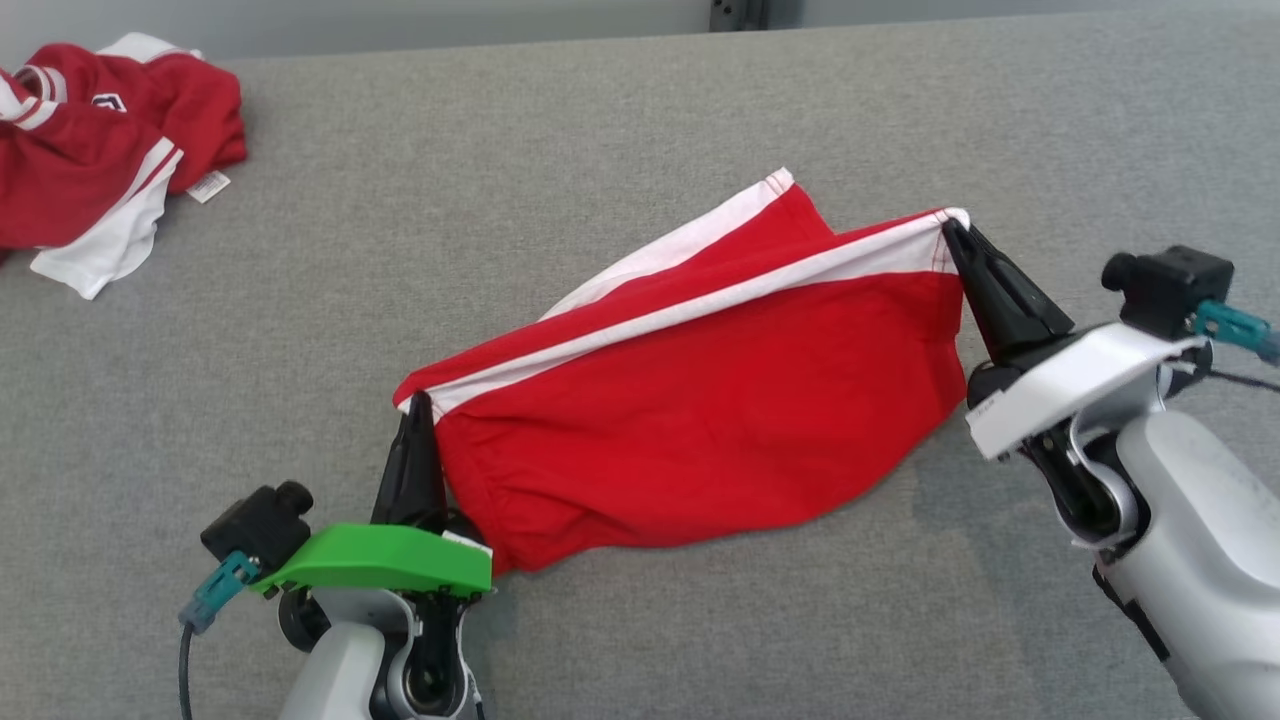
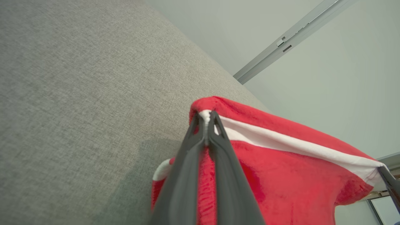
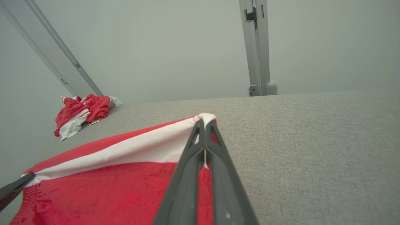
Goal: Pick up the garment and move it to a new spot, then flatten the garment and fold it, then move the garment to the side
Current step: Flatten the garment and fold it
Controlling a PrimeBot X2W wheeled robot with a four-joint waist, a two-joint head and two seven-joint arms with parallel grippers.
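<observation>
Left tool (image 2: 206, 120) pinches the red garment's (image 2: 281, 175) white-striped corner.

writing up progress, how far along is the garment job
Done: the garment is picked up, left gripper and right gripper each shut on a corner of its white-striped edge. In hand: it hangs stretched between them, not yet folded, lower edge near the grey surface. Left: laying it flat, folding, moving it aside.

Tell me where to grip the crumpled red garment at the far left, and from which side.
Probably the white-trimmed flap at the near edge of the crumpled red garment, coming from the near side: it sticks out flat on the grey surface, clear of the bunched folds.
</observation>
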